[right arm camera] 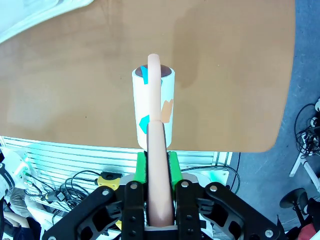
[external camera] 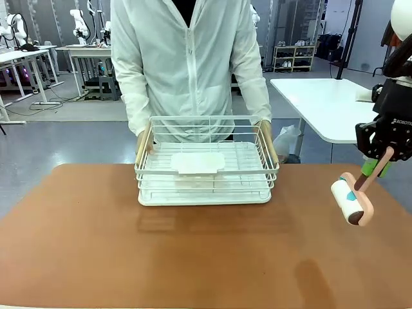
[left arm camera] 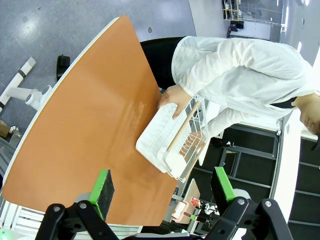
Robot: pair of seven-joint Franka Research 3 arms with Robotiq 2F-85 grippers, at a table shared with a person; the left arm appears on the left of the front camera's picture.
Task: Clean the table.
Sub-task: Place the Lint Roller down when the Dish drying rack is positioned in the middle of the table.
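Smooth matte reddish-brown desk (external camera: 193, 257); white wire basket (external camera: 206, 170) on it. Right jaws clamped on peach-handled cylindrical lint roller (external camera: 351, 199); left jaws wide, empty.

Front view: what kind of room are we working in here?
Likely a robotics lab: other robot arms on white tables behind the person, a bare concrete floor, and a shelf at the back.

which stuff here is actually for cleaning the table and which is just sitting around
For the job:
- table, reddish-brown top
- lint roller, pink handle, clamped in the right claw above the table's right edge

Just there:
- white wire basket on the table, a person's hands on its sides
- left claw, open, holding nothing
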